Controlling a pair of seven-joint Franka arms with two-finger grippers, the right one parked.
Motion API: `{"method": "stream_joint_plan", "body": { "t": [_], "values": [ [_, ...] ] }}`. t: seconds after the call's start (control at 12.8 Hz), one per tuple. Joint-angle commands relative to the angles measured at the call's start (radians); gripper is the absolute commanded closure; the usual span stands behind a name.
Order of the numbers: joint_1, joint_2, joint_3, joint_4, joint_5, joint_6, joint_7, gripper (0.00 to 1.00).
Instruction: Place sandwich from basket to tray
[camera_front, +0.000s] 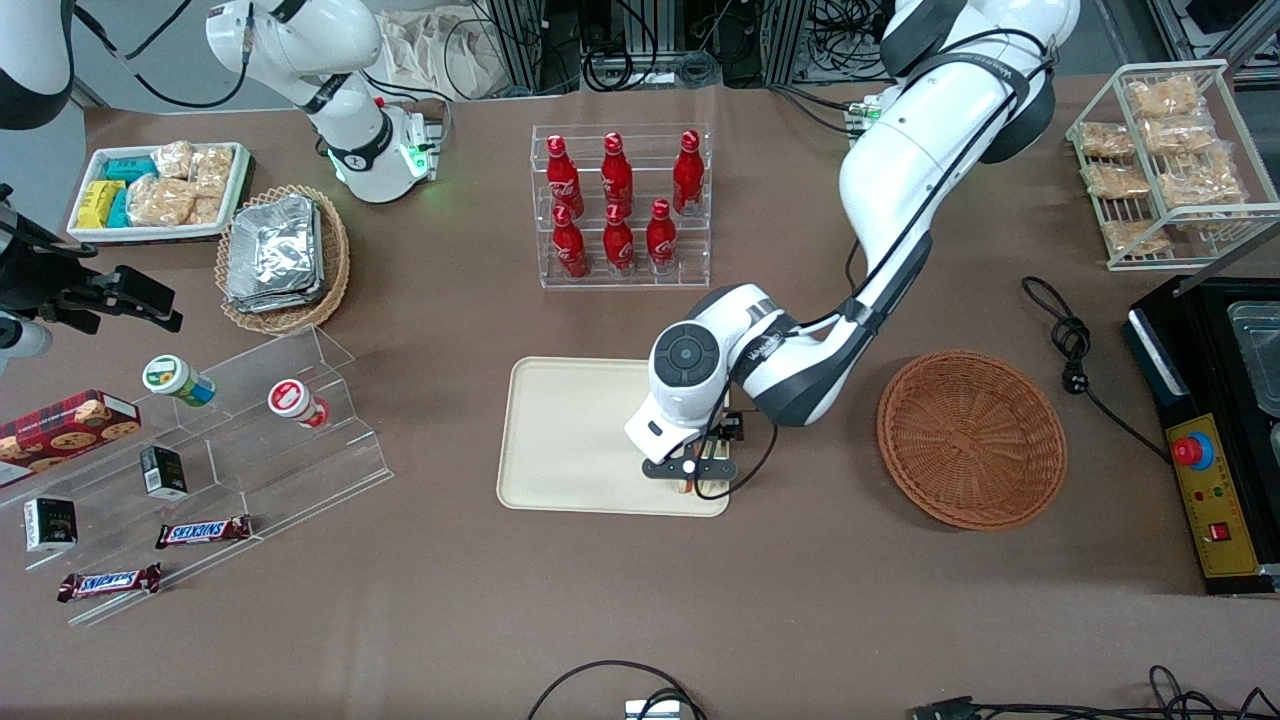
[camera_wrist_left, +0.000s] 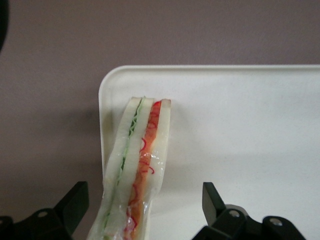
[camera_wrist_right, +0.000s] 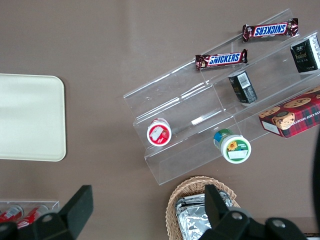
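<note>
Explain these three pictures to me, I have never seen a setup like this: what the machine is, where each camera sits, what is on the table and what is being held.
These are two white robot arms at a brown table. The front view looks down on everything. One wrist view comes from a camera on the working arm, the other from the parked arm. The working arm's end effector is low over a corner of the cream tray. Its fingers stand open on either side of the wrapped sandwich, which appears to rest on the tray near the rim. The reddish-brown basket beside the tray, toward the working arm's end, holds nothing. Also on the table: a rack of red bottles, a tan basket of foil packets and a clear stand with Snickers bars.
</note>
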Motion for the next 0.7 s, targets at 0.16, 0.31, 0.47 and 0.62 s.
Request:
{"method": "stream_joint_plan", "body": {
  "t": [0.16,0.31,0.47,0.62],
  "values": [
    [0.163,-0.245,-0.037,-0.134,-0.053,-0.077,0.073,0.0],
    [0.268,-0.375,-0.054,-0.223,-0.108,-0.08,0.179,0.0],
    [0.36,-0.495,-0.054,-0.311,-0.16,-0.076,0.257,0.0],
    [0.443,-0.582,-0.054,-0.345,-0.242,-0.083,0.341,0.0]
  ]
}}
